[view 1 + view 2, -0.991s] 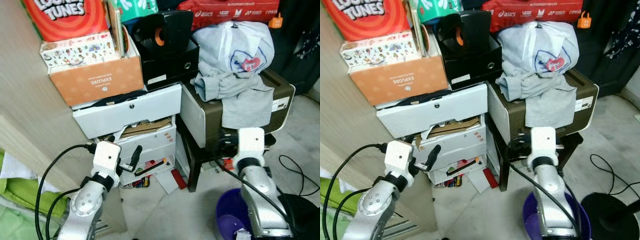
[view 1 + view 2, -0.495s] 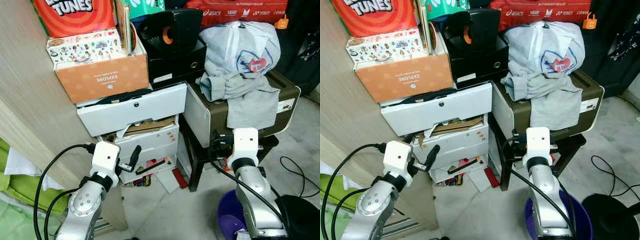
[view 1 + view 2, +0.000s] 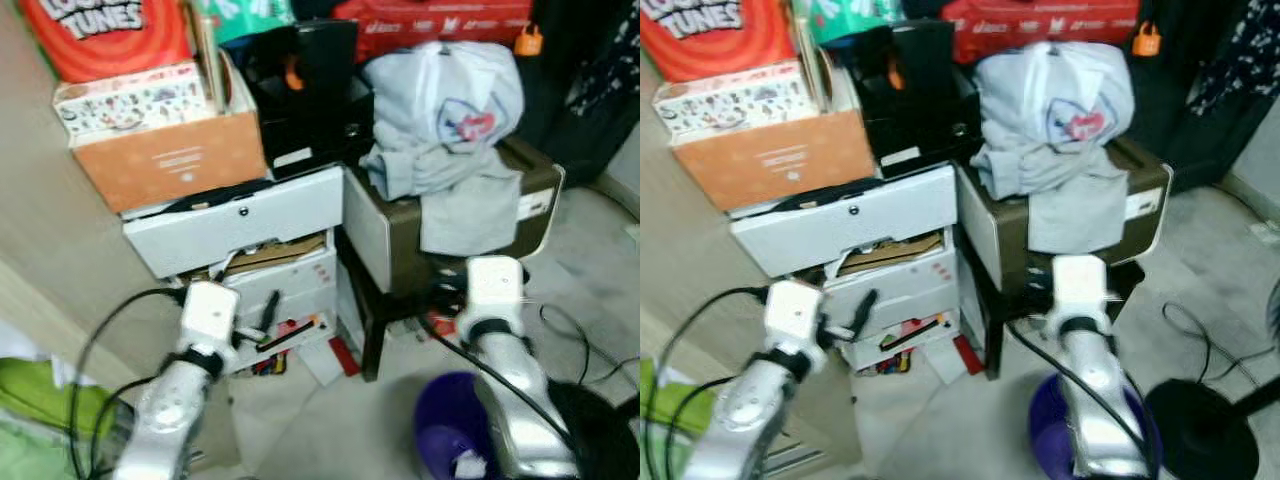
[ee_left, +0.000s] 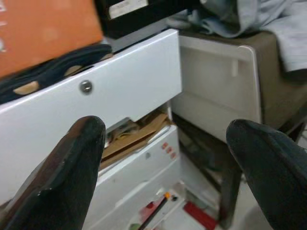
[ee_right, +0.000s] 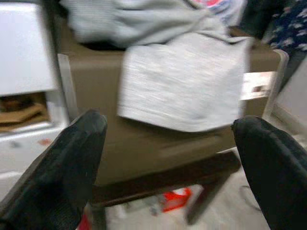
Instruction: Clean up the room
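A heap of grey clothing (image 3: 445, 130) with a red and blue badge lies on a brown box (image 3: 400, 235), which stands on a dark stool. My left gripper (image 4: 165, 127) is open and empty, held low in front of the white drawer unit (image 3: 240, 215). Cardboard pokes out of that unit's middle drawer. My right gripper (image 5: 168, 120) is open and empty too. It points at the brown box front, just below the hanging grey cloth (image 5: 184, 86).
An orange carton (image 3: 165, 160) of boxes and a black device (image 3: 310, 75) sit on the drawers. Red and white litter (image 3: 335, 360) lies on the floor by the stool. A purple bucket (image 3: 450, 420) is under my right arm, near a black fan base (image 3: 1205, 425) and cables.
The whole picture has shifted and blurred, so the camera moved. Both arms have moved a little with their fingers apart. Nothing was picked up or put down.
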Tool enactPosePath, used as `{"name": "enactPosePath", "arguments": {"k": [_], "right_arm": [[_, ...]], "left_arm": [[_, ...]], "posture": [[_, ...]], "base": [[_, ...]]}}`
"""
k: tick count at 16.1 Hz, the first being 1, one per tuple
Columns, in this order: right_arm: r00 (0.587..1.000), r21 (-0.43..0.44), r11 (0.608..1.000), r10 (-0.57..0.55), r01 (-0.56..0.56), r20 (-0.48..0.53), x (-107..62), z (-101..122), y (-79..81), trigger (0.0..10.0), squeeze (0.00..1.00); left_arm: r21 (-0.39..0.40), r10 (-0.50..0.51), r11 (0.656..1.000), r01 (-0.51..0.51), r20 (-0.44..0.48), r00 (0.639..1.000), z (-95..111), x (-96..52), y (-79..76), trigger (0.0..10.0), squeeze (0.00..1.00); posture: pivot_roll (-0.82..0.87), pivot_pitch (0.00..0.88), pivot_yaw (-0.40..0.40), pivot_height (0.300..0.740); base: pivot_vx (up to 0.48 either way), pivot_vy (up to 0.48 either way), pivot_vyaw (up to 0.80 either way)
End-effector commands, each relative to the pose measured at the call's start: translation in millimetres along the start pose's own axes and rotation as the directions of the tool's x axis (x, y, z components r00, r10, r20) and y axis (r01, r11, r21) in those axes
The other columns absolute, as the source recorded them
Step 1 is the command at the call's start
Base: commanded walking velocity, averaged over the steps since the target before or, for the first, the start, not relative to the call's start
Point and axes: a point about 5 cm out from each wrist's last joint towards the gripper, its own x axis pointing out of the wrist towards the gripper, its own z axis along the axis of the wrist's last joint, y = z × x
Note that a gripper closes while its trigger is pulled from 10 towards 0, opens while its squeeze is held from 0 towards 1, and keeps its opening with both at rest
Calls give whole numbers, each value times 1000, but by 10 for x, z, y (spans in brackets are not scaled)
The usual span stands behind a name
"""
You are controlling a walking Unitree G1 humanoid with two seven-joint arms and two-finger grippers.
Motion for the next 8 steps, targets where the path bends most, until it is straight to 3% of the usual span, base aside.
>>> {"name": "enactPosePath", "arguments": {"k": [1, 8], "right_arm": [[1000, 14, 1000, 14, -14, 10, 12, 38, 73, 10000, 0], [1000, 14, 1000, 14, -14, 10, 12, 38, 73, 10000, 0]], "left_arm": [[14, 19, 1000, -18, -17, 1000, -25, -32, 76, 10000, 0], [14, 19, 1000, -18, -17, 1000, -25, -32, 76, 10000, 0]], "posture": [[-140, 107, 39, 740], [-140, 107, 39, 740]], "base": [[0, -371, 0], [0, -371, 0]]}}
